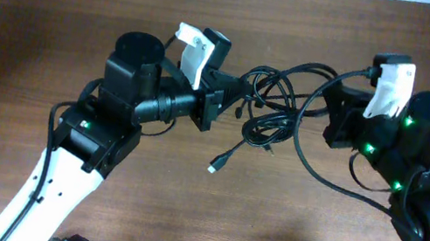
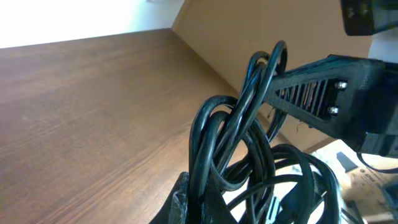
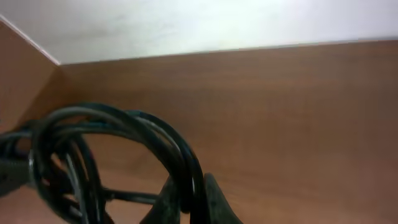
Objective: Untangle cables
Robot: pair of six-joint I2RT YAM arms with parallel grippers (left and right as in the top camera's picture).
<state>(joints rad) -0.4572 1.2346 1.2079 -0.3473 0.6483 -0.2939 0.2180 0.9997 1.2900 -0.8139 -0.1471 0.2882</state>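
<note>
The cables (image 1: 275, 105) are thin black cords looped in a tangle that hangs between my two grippers above the wooden table. One loose end with a small metal plug (image 1: 213, 169) dangles toward the table. My left gripper (image 1: 220, 104) is shut on the left side of the bundle; the left wrist view shows loops of cable (image 2: 233, 134) rising from its fingers (image 2: 205, 205). My right gripper (image 1: 336, 115) is shut on the right side; the right wrist view shows cords (image 3: 124, 134) arching into its fingers (image 3: 189, 199).
The brown wooden table (image 1: 205, 225) spreads under the cables. A thick black arm wire (image 1: 321, 170) curves below the right arm. The white wall (image 3: 205, 22) lies past the table's far edge.
</note>
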